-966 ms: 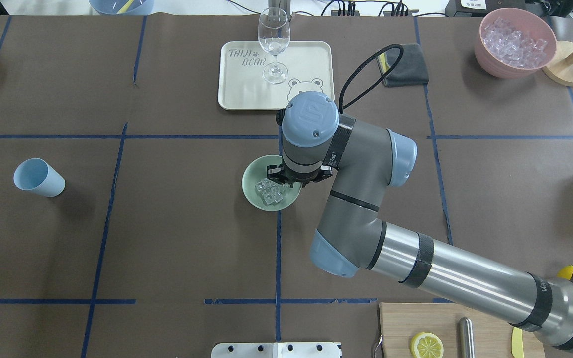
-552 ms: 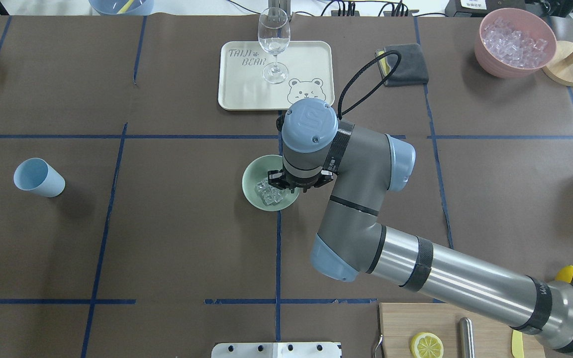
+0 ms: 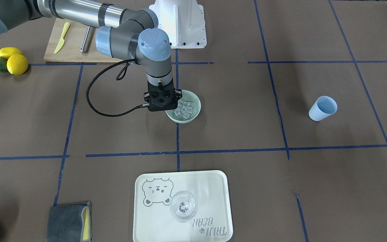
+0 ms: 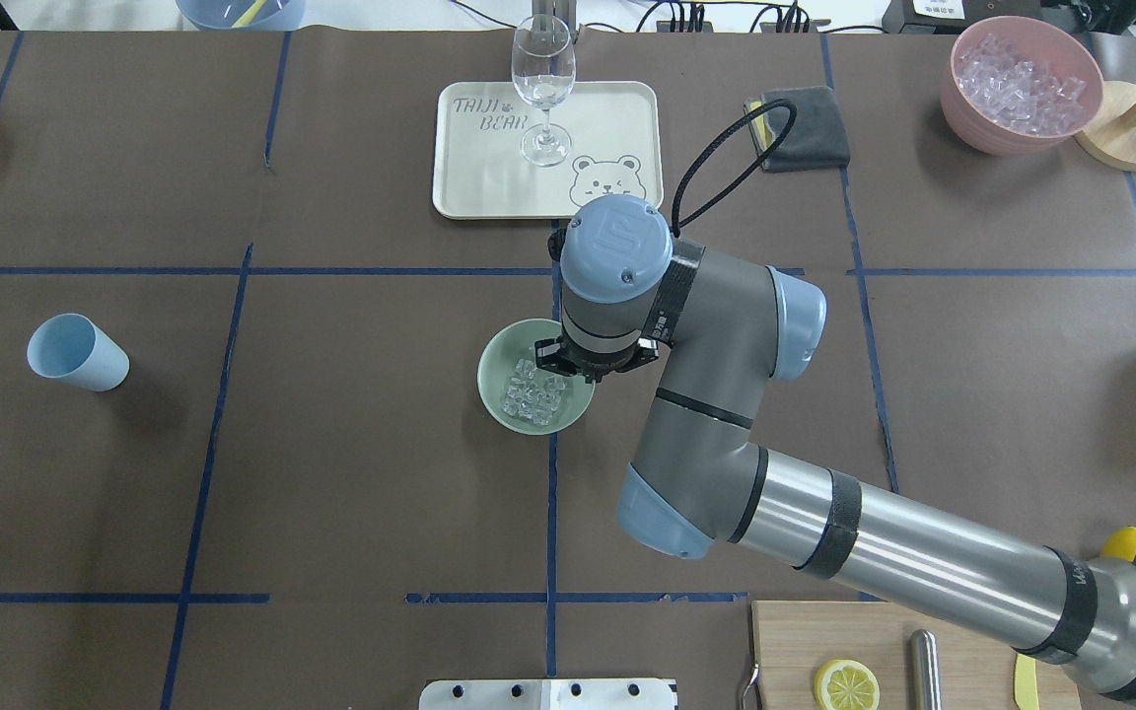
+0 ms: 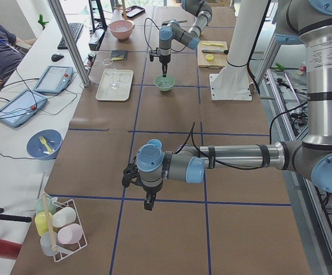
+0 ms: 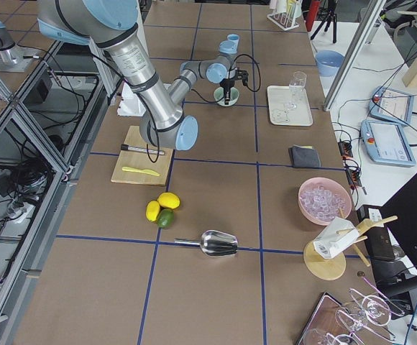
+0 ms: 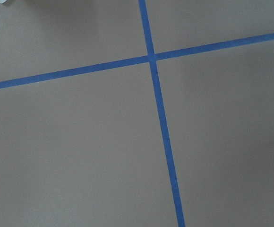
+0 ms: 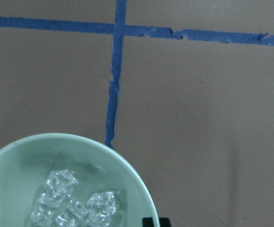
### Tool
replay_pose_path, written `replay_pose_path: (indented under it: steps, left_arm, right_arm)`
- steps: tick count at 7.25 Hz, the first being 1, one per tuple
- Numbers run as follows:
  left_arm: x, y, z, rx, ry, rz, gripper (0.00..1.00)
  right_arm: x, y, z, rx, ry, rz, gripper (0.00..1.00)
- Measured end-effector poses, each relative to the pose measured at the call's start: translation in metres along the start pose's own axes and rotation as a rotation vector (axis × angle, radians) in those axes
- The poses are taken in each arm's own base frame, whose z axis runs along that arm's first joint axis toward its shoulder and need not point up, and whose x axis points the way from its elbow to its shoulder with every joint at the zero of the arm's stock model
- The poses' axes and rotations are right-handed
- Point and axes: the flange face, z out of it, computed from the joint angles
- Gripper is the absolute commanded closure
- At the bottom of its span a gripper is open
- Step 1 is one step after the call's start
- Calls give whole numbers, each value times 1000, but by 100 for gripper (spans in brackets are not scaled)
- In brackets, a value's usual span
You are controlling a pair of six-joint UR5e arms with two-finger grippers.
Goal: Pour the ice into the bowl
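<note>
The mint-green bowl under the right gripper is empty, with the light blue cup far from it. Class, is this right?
No: the bowl under the right gripper holds ice, as the overhead view shows; the light blue cup is far off.

1. The tabletop (image 4: 351, 473) is covered in brown paper, marked into rectangles by blue tape lines (image 4: 201, 493).
2. A white desk (image 5: 6, 172) runs alongside it, carrying a keyboard (image 5: 74, 31) and tablets (image 5: 52, 78).
3. An aluminium post (image 5: 68, 40) rises between them.
4. Cables lie on the floor (image 6: 14, 180).
5. The light is bright and even.
</note>
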Motion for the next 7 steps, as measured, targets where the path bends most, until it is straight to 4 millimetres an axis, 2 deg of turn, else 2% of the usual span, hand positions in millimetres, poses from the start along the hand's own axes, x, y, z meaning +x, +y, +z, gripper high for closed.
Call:
replay_pose_path:
  steps: [1, 3, 5, 7]
  left_arm:
    - [0, 0, 0, 0, 0, 0, 0]
    - [0, 1, 0, -1, 0, -1, 0]
    - [0, 1, 0, 0, 0, 0, 0]
    - [0, 1, 0, 2, 0, 2, 0]
  right_arm:
    - [7, -6, -7, 4, -3, 8, 100]
    - [45, -13, -33, 0, -21, 26, 100]
    - [113, -23, -58, -10, -43, -35, 100]
    - [192, -32, -70, -40, -60, -79, 100]
